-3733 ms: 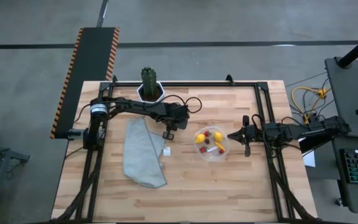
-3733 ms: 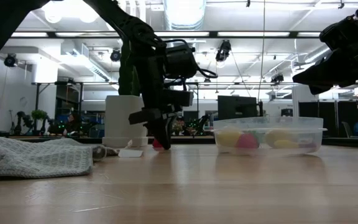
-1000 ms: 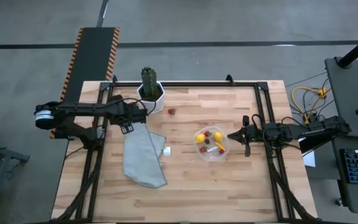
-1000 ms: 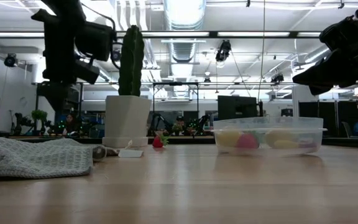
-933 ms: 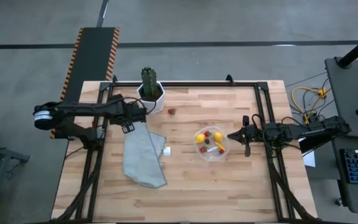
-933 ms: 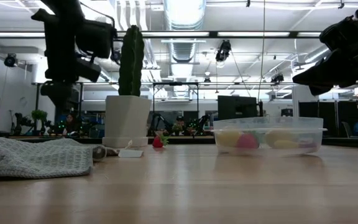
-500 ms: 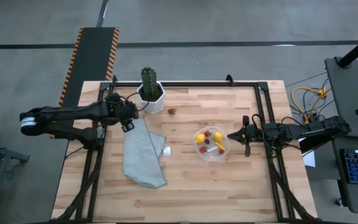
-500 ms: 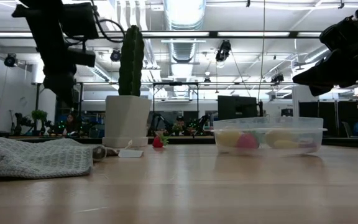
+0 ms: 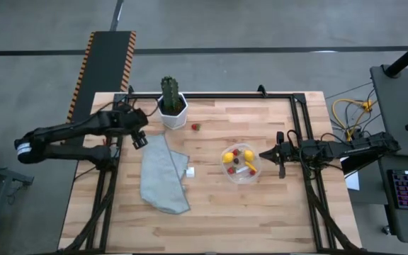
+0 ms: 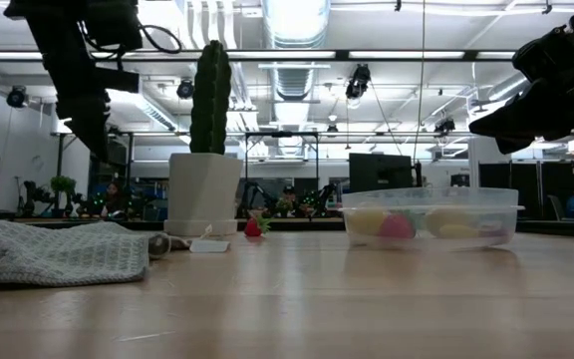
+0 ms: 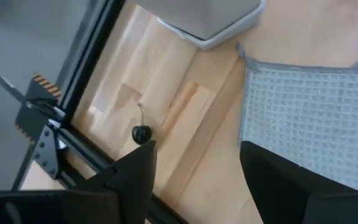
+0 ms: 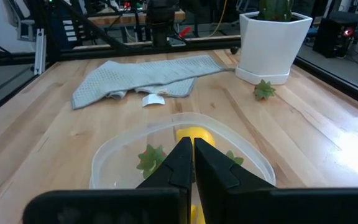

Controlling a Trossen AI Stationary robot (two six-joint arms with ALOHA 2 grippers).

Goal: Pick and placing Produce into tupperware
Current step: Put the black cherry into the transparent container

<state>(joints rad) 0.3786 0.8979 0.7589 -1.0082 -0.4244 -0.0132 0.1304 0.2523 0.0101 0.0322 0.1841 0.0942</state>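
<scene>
The tupperware (image 9: pixel 241 163), a round clear tub, stands on the table right of centre and holds two yellow lemons (image 12: pixel 194 134) and red berries (image 9: pixel 231 170). A red strawberry (image 9: pixel 195 127) lies on the wood next to the white cactus pot (image 9: pixel 172 108). In the left wrist view a dark cherry (image 11: pixel 142 134) lies by the table's left rail. My left gripper (image 9: pixel 139 139) hangs open above the table's far left, over the cloth's far end, with nothing between its fingers. Just right of the tub, my right gripper (image 9: pixel 263 154) is shut and points at it, above its rim.
A grey waffle cloth (image 9: pixel 163 173) lies left of centre, a small white cube (image 9: pixel 190 171) at its right edge. The cactus pot stands at the far edge. A black frame rail (image 9: pixel 297 127) runs along the table's sides. Bare wood lies along the near edge.
My left gripper has risen and drawn back toward the table's left edge, away from the pot, turning as it went and opening. The strawberry and the tub have kept their places.
</scene>
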